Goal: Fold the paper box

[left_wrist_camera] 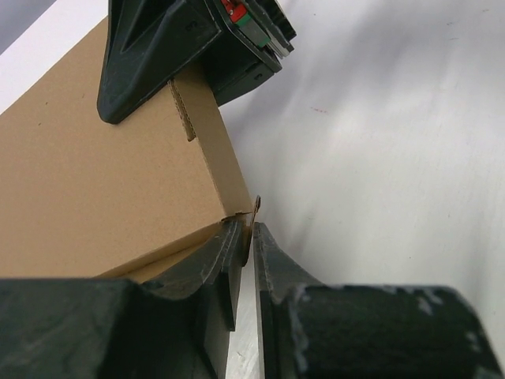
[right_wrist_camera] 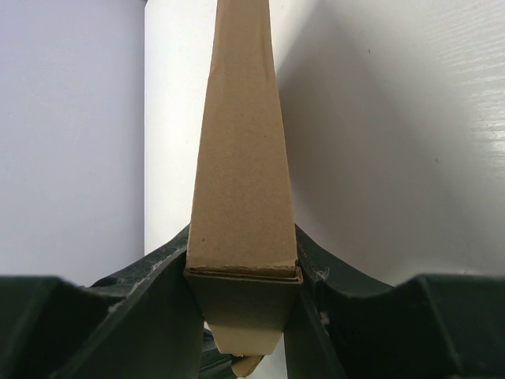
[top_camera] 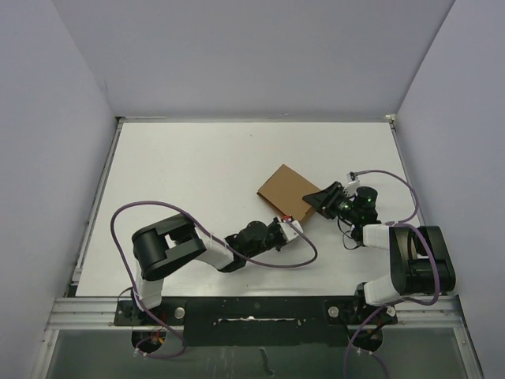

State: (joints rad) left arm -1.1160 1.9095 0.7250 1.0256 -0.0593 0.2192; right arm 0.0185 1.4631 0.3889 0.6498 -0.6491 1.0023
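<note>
The paper box is a flat brown cardboard mailer, folded shut, held up off the table at its middle right. My right gripper is shut on its right end; in the right wrist view the fingers press both broad faces of the box, with a loose flap hanging toward the camera. My left gripper is at the box's near corner. Its jaws stand only a slit apart, with a thin flap edge between the tips. The box fills the left of that view, and the right gripper shows at the top.
The white table is walled by grey panels on three sides. Purple cables loop beside both arms. The arms' bases and a metal rail run along the near edge.
</note>
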